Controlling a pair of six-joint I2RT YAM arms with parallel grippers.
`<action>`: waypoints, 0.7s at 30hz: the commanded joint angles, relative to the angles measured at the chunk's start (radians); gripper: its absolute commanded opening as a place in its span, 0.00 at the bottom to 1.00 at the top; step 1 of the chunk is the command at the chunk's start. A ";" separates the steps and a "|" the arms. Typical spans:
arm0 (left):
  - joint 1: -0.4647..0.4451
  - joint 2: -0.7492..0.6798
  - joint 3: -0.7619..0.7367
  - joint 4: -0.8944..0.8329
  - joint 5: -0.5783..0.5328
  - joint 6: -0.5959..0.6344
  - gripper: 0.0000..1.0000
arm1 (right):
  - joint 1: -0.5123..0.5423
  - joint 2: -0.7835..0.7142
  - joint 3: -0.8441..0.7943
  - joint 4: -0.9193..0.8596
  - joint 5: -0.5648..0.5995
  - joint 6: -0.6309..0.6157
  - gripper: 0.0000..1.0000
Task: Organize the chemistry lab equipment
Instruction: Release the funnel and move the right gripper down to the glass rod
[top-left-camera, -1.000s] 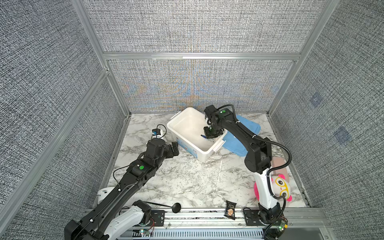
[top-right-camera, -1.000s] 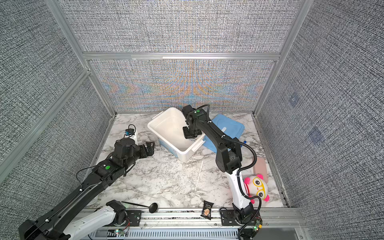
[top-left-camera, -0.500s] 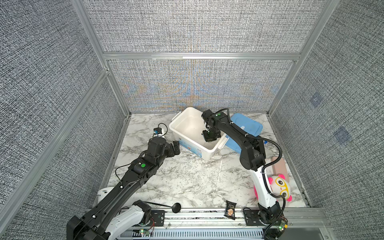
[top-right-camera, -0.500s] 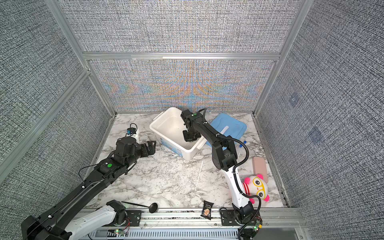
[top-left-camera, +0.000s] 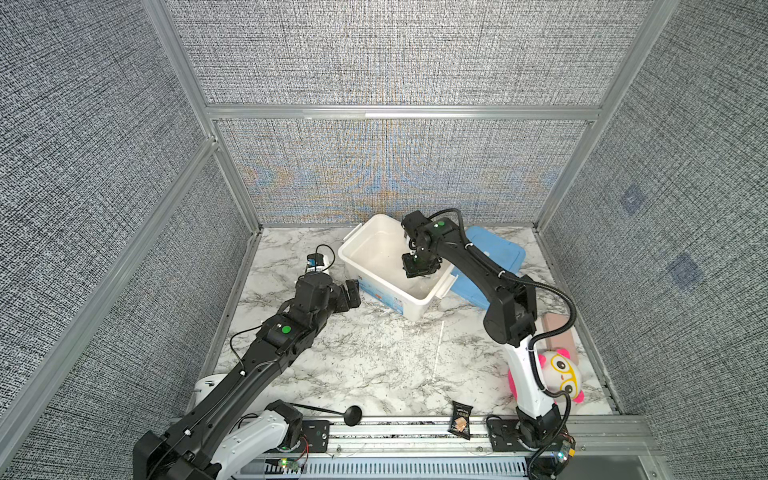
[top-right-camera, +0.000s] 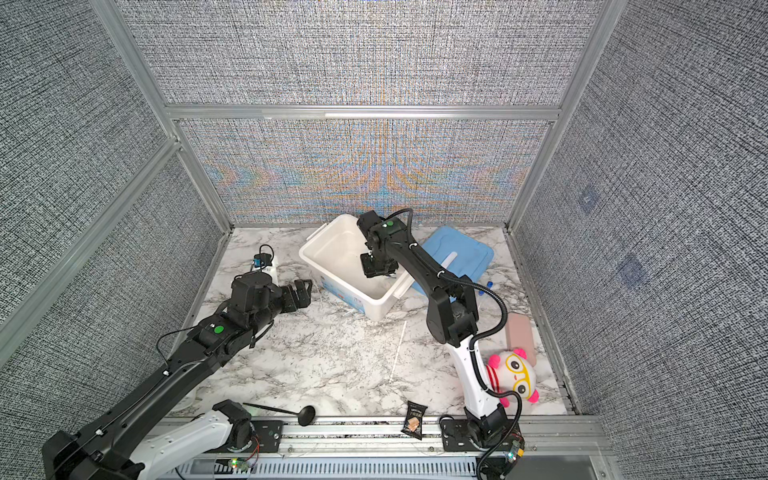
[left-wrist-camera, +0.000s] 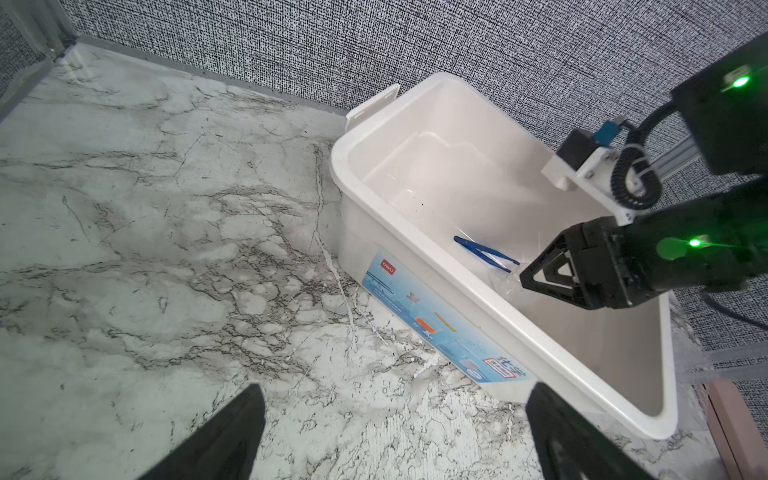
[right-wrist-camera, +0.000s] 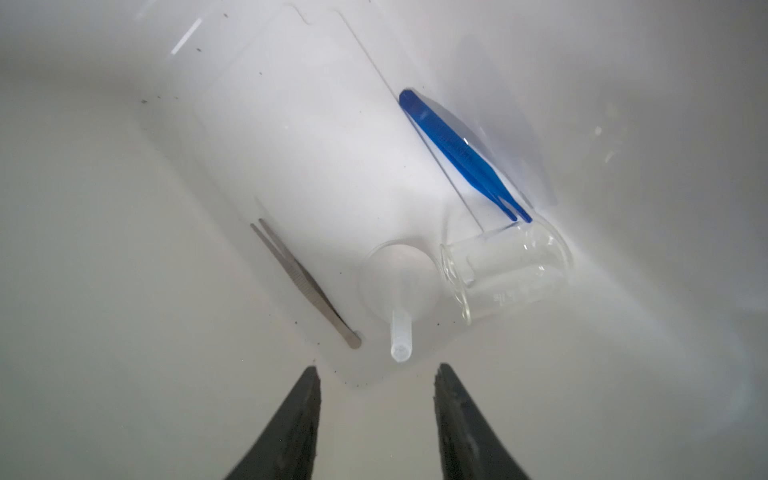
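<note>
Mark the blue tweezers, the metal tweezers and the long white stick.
blue tweezers (right-wrist-camera: 461, 153): right wrist view, mid-body
metal tweezers (right-wrist-camera: 306, 284): right wrist view, mid-length
long white stick (top-left-camera: 437, 351): in a top view, mid-length

Blue tweezers (right-wrist-camera: 461, 153), silver tweezers (right-wrist-camera: 305, 282) flat in white bin (top-left-camera: 424, 305), thin white stick (top-left-camera: 437, 351) on tabletop (top-left-camera: 374, 365)

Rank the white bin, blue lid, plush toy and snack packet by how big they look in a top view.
1. white bin
2. blue lid, partly hidden behind the right arm
3. plush toy, also partly hidden
4. snack packet, clearly smallest
</note>
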 joint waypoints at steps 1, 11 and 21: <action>0.002 -0.009 0.004 0.009 -0.009 0.004 0.99 | 0.012 -0.058 0.011 -0.032 0.025 -0.010 0.51; 0.002 -0.024 -0.042 0.056 -0.064 -0.009 0.99 | 0.064 -0.385 -0.170 0.016 0.139 -0.037 0.58; 0.004 -0.087 -0.097 0.027 -0.149 -0.011 0.99 | 0.061 -0.783 -0.745 0.137 0.240 0.348 0.46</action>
